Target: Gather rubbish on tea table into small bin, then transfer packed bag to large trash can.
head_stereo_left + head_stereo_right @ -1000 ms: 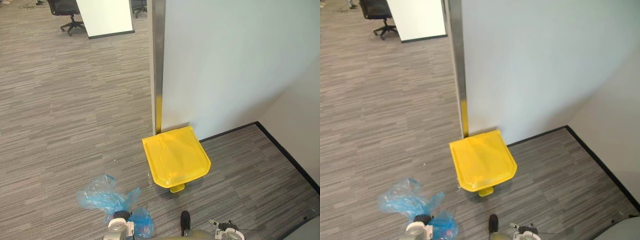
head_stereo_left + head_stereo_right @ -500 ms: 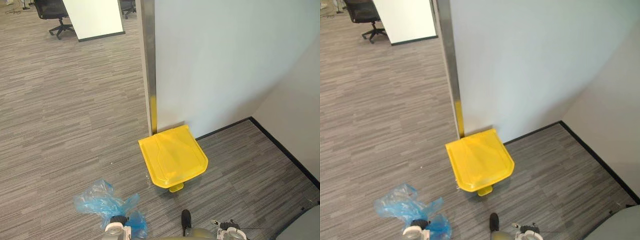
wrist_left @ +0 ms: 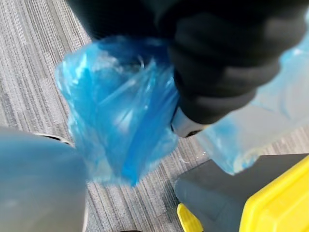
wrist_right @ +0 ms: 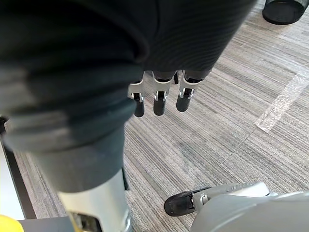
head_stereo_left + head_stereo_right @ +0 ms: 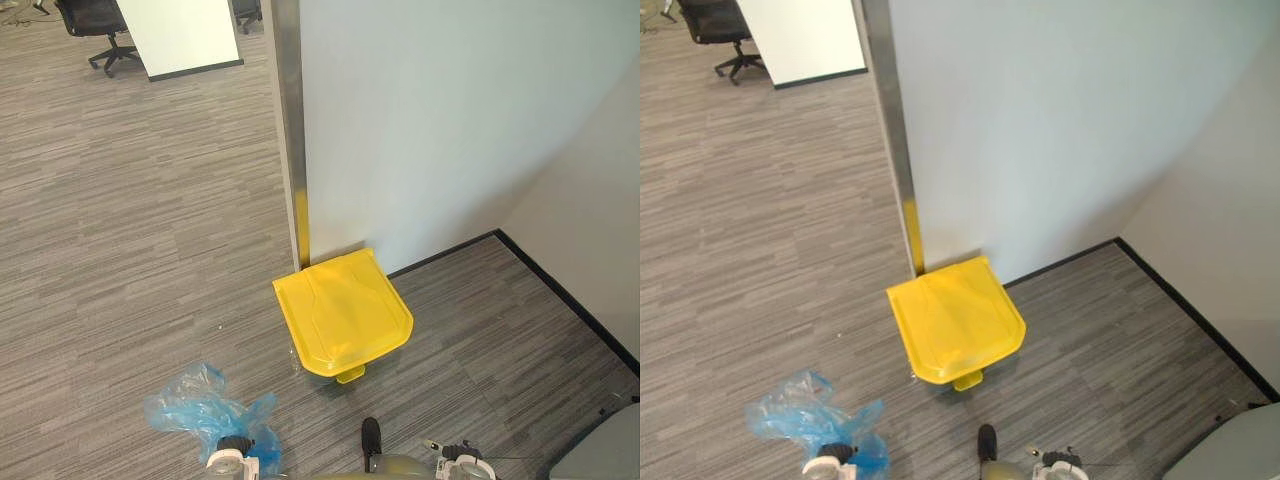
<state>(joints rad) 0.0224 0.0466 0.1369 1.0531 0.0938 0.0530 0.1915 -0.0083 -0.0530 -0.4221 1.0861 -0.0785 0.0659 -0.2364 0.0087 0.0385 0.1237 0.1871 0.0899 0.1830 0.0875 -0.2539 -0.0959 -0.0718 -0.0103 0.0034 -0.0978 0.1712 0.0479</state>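
While blue bag (image 3: 120,125) crowds left hand (image 3: 217,72) (grip unreadable), right hand (image 4: 158,102) straight-fingered, empty, yellow bin (image 5: 343,312) ahead.

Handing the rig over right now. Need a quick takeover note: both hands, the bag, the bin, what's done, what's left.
Left hand: the crumpled blue translucent plastic bag is bunched around it; the grasp itself is hidden by the plastic.
Right hand: fingers straight, hanging above the carpet, empty.
Large grey trash can with yellow lid: on the floor just ahead, against the white wall; lid shut, yellow pedal facing the robot.
Done: the bag is at the can.
Left: open the lid, probably via the pedal, then drop the bag in.
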